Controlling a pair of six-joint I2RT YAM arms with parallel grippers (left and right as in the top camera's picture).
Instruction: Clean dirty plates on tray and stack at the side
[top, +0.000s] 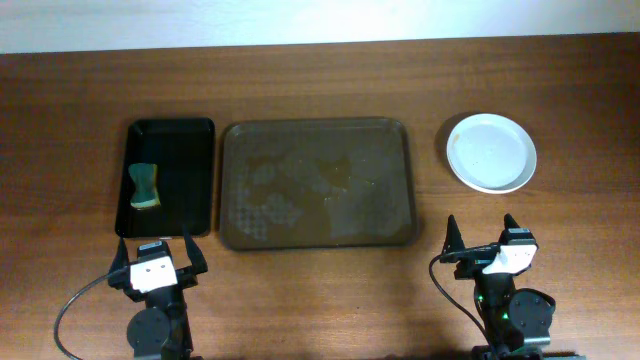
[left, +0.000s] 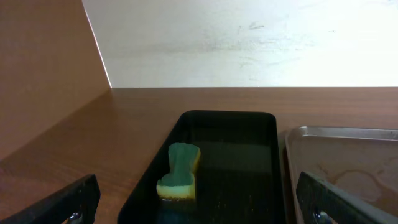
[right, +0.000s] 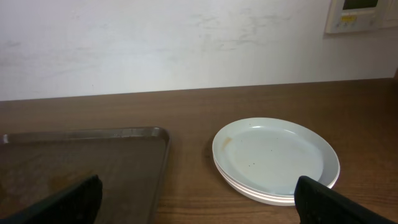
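Left gripper (top: 157, 250): jaws spread wide, nothing between them. It hangs at the near edge of the table (top: 80, 120), just short of the black tray (top: 192, 170). In the left wrist view its dark fingers (left: 68, 205) frame the sponge (left: 179, 171) with open space on either side.

Right gripper (top: 480, 230): likewise wide and empty, near the front edge, between the brown tray's right corner and the plates (top: 490, 152), apart from both.

Judgement: both arms are parked clear of the work, which fits a task at or near its end.

The sponge lies inside the black tray – a parking spot that keeps a wet tool off the wood. It is waisted in outline, with a green scouring face over yellow foam, soft and porous. The black tray is glossy, narrow and low-walled.

The tray (top: 315, 124) is brown, rectangular and round-cornered, with a low raised rim. No plate sits on it. Its floor shows pale blotches and a fine hatched texture – probably a damp film, though that cannot be confirmed.

The plates stand off the tray to the right, directly on the wood, nested one on another. The right wrist view shows layered rims at the near edge, but the count is uncertain. They are round, shallow, smooth and white; the top face carries a few tiny specks and a yellowish-brown smear near its left rim.
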